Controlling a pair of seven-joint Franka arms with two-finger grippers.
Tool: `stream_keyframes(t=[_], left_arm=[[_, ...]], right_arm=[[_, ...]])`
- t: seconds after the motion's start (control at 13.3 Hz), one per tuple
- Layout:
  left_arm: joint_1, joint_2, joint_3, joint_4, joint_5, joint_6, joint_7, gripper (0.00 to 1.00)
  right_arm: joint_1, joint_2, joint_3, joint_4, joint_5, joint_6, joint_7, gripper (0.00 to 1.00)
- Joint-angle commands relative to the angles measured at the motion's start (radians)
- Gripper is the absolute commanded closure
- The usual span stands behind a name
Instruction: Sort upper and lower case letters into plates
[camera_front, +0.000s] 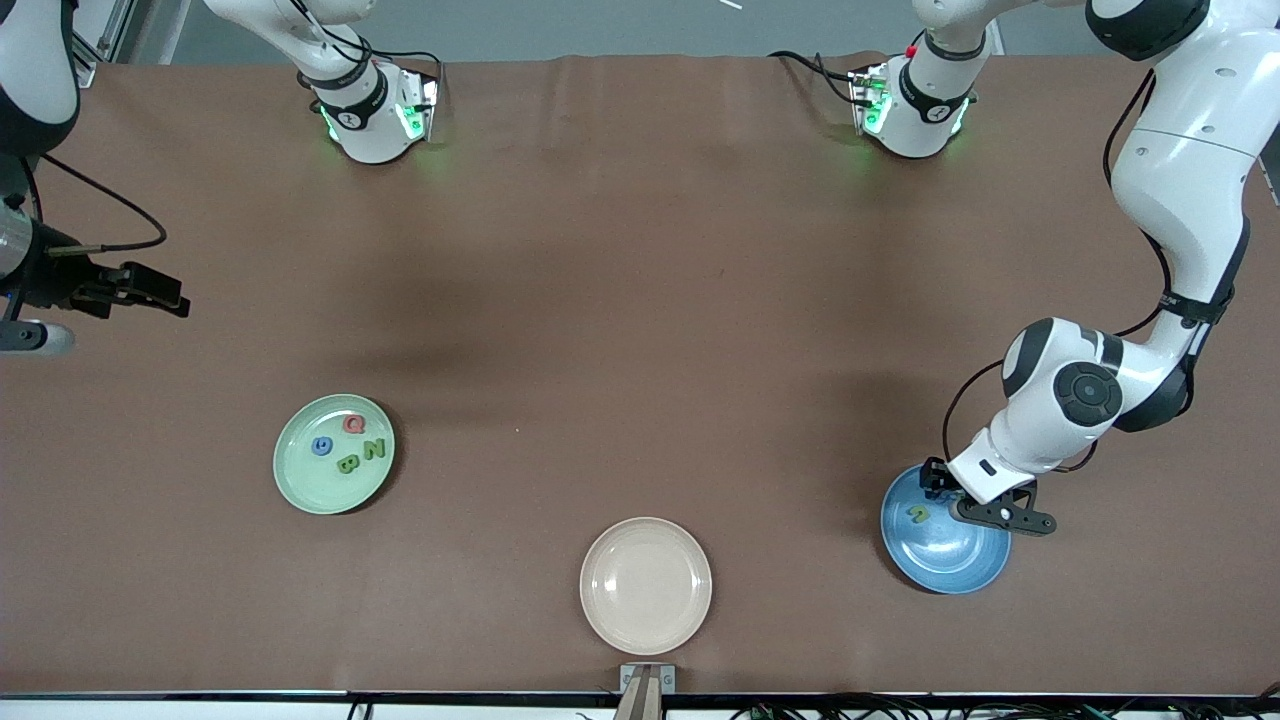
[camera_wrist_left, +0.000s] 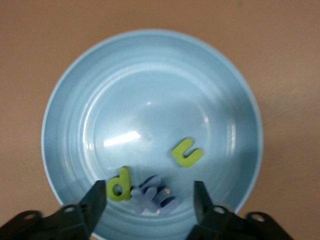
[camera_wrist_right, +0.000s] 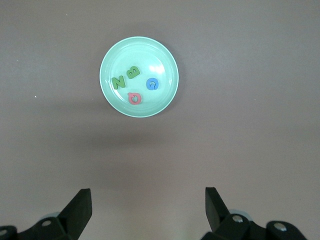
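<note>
Four capitals Q, N, B, G (camera_wrist_right: 136, 85), mint plate (camera_wrist_right: 112, 55)

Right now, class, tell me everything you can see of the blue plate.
The blue plate is round, shallow and glossy, with faint rings in its bowl and a bright glint. It sits flat on the brown table toward the left arm's end, about as near the front camera as the beige plate. In it lie a green u, a green p and two overlapping blue letters. The left gripper hangs over it, fingers open.
</note>
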Motion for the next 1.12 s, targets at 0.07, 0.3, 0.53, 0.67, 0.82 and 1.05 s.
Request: stream_keyframes(t=[0.07,0.3,0.53,0.67,0.82,1.05], left_arm=[[0.010,-0.096,-0.060,0.014,0.005,-0.164,0.004,0.00],[0.010,-0.169,-0.120,0.077,-0.013,-0.378,0.006,0.00],[0.010,-0.237,-0.123,0.146,-0.102,-0.558,0.007,0.00],[0.008,-0.289,-0.123,0.148,-0.108,-0.598,0.003,0.00],[0.011,-0.321,-0.123,0.156,-0.112,-0.603,0.004,0.00],[0.007,-0.392,-0.125,0.183,-0.163,-0.695,-0.005,0.00]], right_arm=[[-0.011,-0.096,0.010,-0.075,0.011,0.018,-0.006,0.00],[-0.011,-0.133,0.010,-0.099,0.010,0.017,-0.009,0.00],[-0.011,-0.140,0.010,-0.099,0.000,0.017,-0.022,0.00],[-0.012,-0.150,0.008,-0.097,-0.001,0.017,-0.024,0.00],[-0.017,-0.161,0.005,-0.097,-0.007,0.020,-0.024,0.00],[-0.017,-0.158,0.005,-0.099,-0.010,0.023,-0.029,0.00]])
